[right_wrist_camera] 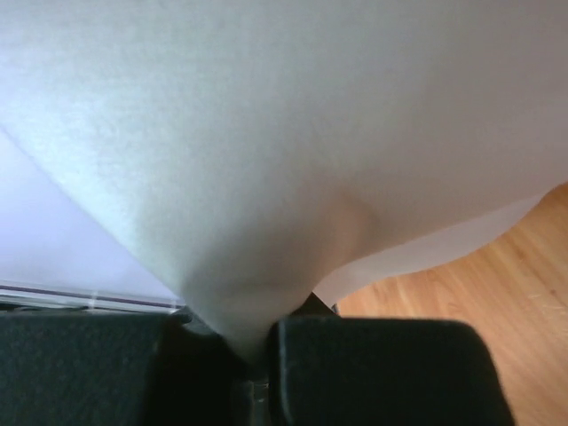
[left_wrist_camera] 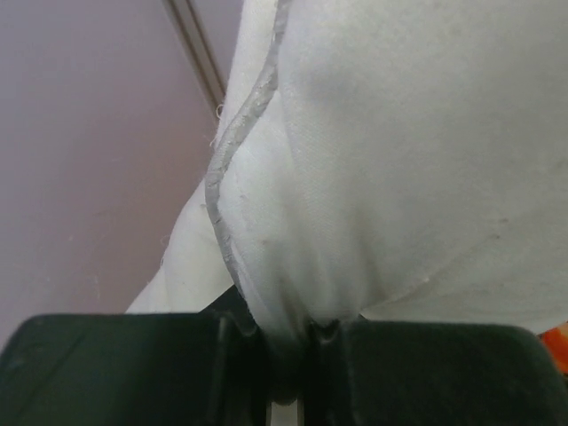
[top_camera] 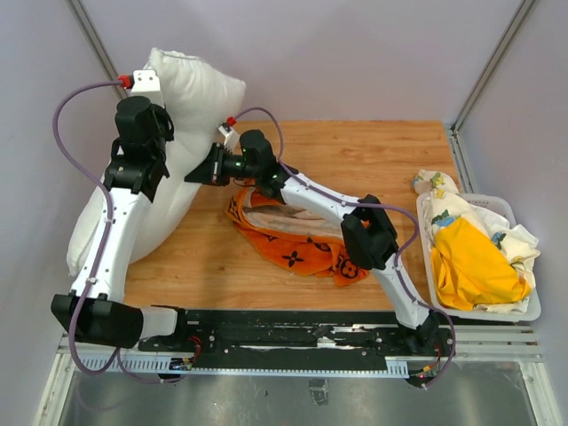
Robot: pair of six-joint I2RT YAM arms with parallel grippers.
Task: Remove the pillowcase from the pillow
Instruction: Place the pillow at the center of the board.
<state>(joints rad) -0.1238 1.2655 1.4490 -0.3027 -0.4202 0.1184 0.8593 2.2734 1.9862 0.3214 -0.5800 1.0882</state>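
Observation:
The plump white pillow (top_camera: 191, 98) stands bare and on end at the table's left, held up by both my grippers. My left gripper (top_camera: 163, 135) is shut on a pinch of the pillow (left_wrist_camera: 399, 160) fabric beside its seam, with white cloth bunched between the jaws of the left gripper (left_wrist_camera: 284, 342). My right gripper (top_camera: 189, 177) is shut on the pillow's right side. In the right wrist view the pillow (right_wrist_camera: 266, 133) narrows to a fold inside the right gripper (right_wrist_camera: 257, 348). The orange pillowcase (top_camera: 297, 244) with black motifs lies crumpled on the wooden table (top_camera: 373, 160), under the right arm and apart from the pillow.
A white basket (top_camera: 532, 312) at the table's right edge holds a yellow cloth (top_camera: 475, 262) and patterned white cloths. Grey walls close in the back and the left. The arms' black base rail (top_camera: 284, 335) runs along the near edge.

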